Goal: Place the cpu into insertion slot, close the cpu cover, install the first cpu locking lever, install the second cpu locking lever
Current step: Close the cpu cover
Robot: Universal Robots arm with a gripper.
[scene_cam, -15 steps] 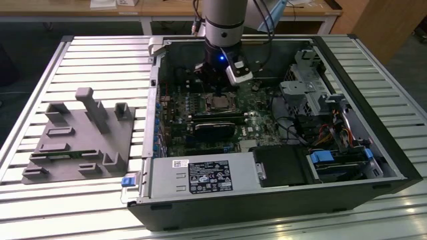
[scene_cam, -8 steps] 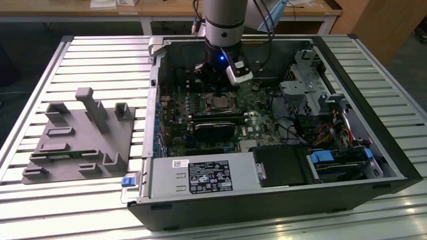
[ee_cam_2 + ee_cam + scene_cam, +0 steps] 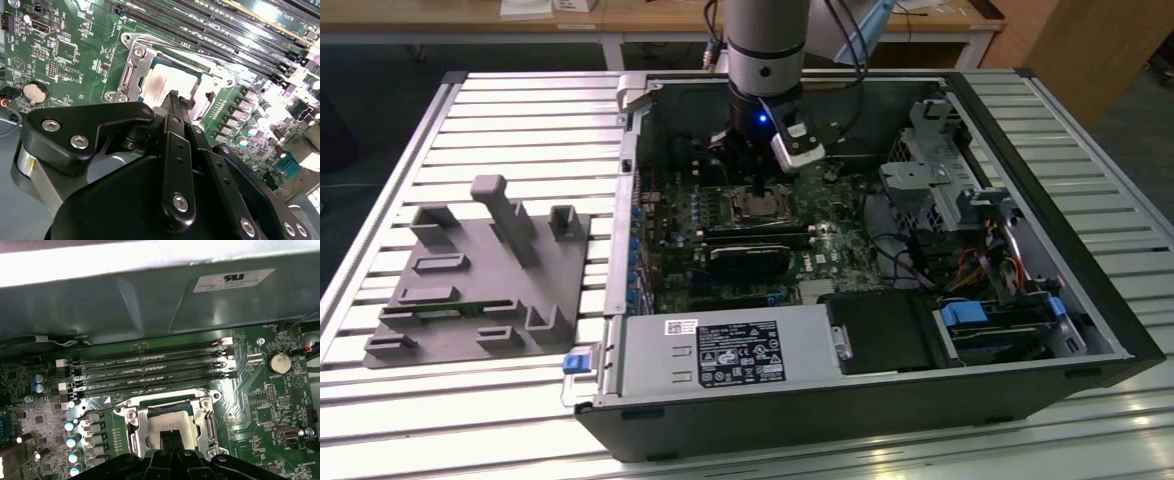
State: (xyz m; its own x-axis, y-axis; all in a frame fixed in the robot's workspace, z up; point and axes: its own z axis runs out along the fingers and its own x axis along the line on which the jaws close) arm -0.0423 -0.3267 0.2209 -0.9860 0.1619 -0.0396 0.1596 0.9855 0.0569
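Observation:
The cpu (image 3: 159,85), a flat silvery square, lies in the insertion slot (image 3: 755,207) on the green board. The silver cpu cover (image 3: 131,75) lies down around it as a frame, and the chip shows through its opening. In the first wrist view the cover (image 3: 134,427) frames the cpu (image 3: 172,426), and a thin wire lever (image 3: 102,410) sticks out sideways from the socket's corner. My gripper (image 3: 173,96) hangs directly over the chip with its black fingers closed together, nothing between them. The exterior view has the gripper (image 3: 763,188) low inside the case, right above the socket.
Long black memory slots (image 3: 150,370) run beside the socket, toward the case wall. A coin battery (image 3: 278,361) sits on the board. A black card (image 3: 747,258), a power supply (image 3: 720,355) and drive bays (image 3: 947,190) crowd the case. A grey fixture block (image 3: 480,280) lies outside it.

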